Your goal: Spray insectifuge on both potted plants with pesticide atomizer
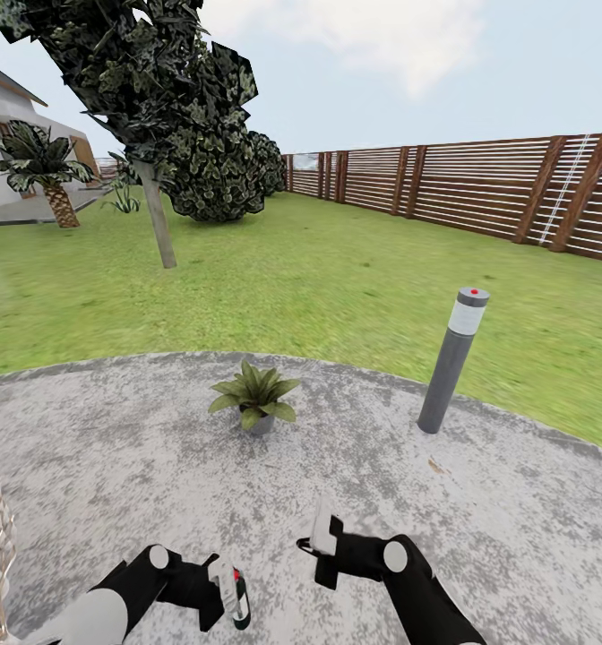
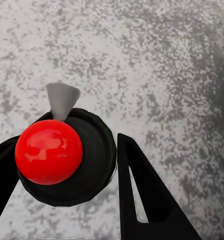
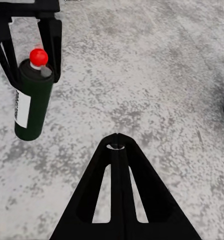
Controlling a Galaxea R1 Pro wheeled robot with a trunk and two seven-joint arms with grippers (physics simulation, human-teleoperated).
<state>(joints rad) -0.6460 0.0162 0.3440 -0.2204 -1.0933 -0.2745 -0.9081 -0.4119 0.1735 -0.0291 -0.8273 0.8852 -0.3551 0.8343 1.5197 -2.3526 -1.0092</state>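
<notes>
A round grey stone paving (image 1: 113, 448) lies in the foreground, ringed by green lawn (image 1: 337, 269). A grey post lamp (image 1: 451, 360) stands at the paving's far edge. Beyond the lawn runs a brown slatted fence (image 1: 480, 188); a dark-leaved tree (image 1: 158, 90) and a palm (image 1: 46, 170) stand before a white house (image 1: 1, 134).

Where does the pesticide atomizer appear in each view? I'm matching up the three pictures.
Head view: pesticide atomizer low and left of centre, in the left gripper.
Left wrist view: seen from above, red top and grey nozzle, between the fingers.
Right wrist view: upper left, dark green with a white label.
Shared landmark: the grey speckled paving.
</notes>
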